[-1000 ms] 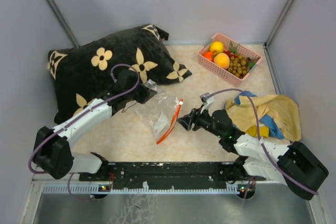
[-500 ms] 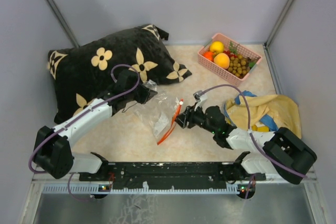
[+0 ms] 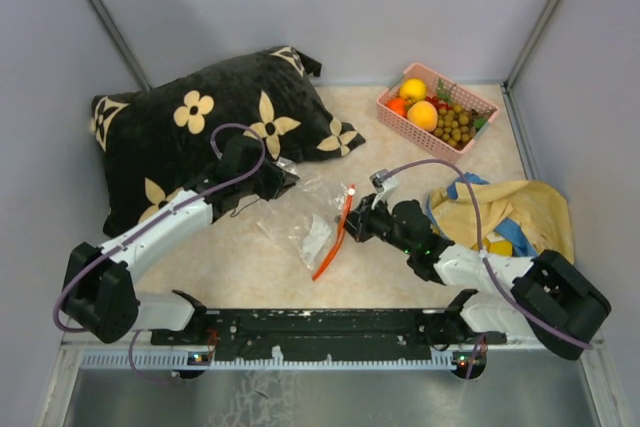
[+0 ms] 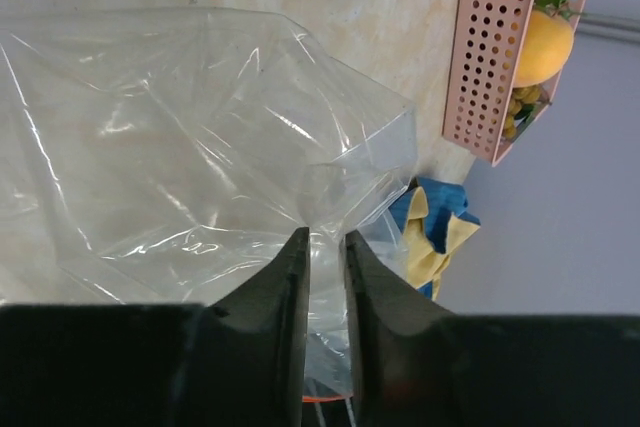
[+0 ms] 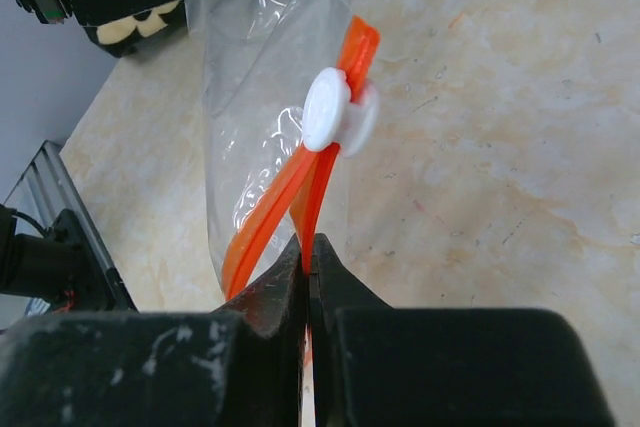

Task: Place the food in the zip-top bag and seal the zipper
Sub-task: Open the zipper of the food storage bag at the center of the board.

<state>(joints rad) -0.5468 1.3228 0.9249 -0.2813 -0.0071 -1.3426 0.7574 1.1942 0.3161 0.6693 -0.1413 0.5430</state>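
Observation:
The clear zip-top bag (image 3: 303, 219) lies crumpled between my two arms, its orange-red zipper (image 3: 335, 237) along its right edge with a white slider (image 3: 350, 189) at the far end. My right gripper (image 3: 354, 226) is shut on the zipper (image 5: 320, 177), just below the slider (image 5: 335, 112). My left gripper (image 3: 286, 179) is at the bag's far left corner. In the left wrist view its jaws (image 4: 325, 237) stand slightly open, with the bag's film (image 4: 180, 127) running through the gap. The food (image 3: 428, 110) sits in the pink basket at back right.
The pink basket (image 3: 402, 123) stands at the back right corner. A black pillow with cream flowers (image 3: 200, 122) fills the back left, just behind my left gripper. A yellow-and-blue cloth (image 3: 515, 212) lies to the right, beside my right arm.
My right gripper has closed onto the zipper strip and drawn it slightly to the right. My left gripper's jaws have parted a little on the bag's corner.

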